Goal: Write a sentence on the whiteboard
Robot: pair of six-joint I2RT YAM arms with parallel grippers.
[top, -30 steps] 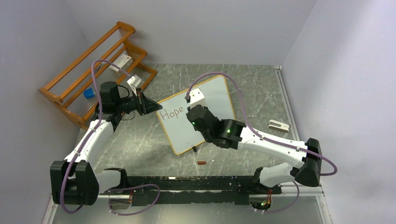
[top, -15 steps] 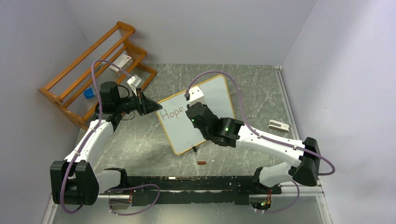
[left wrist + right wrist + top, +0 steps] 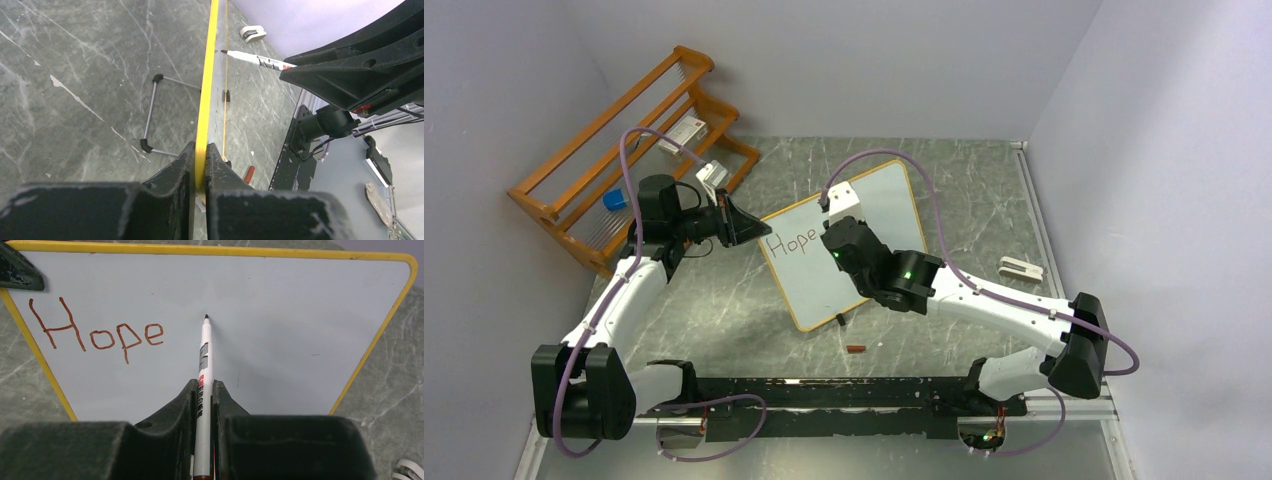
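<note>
The whiteboard [image 3: 879, 215] stands tilted in the middle of the table. Only the word "Hope" [image 3: 792, 241] is on it, at its upper left; in the right wrist view the word [image 3: 95, 332] is red-brown. My left gripper [image 3: 742, 222] is shut on the board's left rim, the yellow rim [image 3: 207, 75] pinched between its jaws [image 3: 200, 165]. My right gripper [image 3: 836, 232] is shut on a white marker [image 3: 204, 365]. The marker's tip [image 3: 206, 316] sits at the board face to the right of "Hope"; I cannot tell whether it touches. The marker also shows in the left wrist view [image 3: 255, 59].
An orange wooden rack [image 3: 624, 150] holding small items stands at the back left. A white eraser [image 3: 1021, 267] lies to the right of the board. A red marker cap [image 3: 856, 348] lies near the board's front foot [image 3: 840, 320]. The board's wire stand [image 3: 150, 115] rests behind it.
My right gripper has shifted slightly with the marker. The writing still reads "Hope". The left arm has not moved.
</note>
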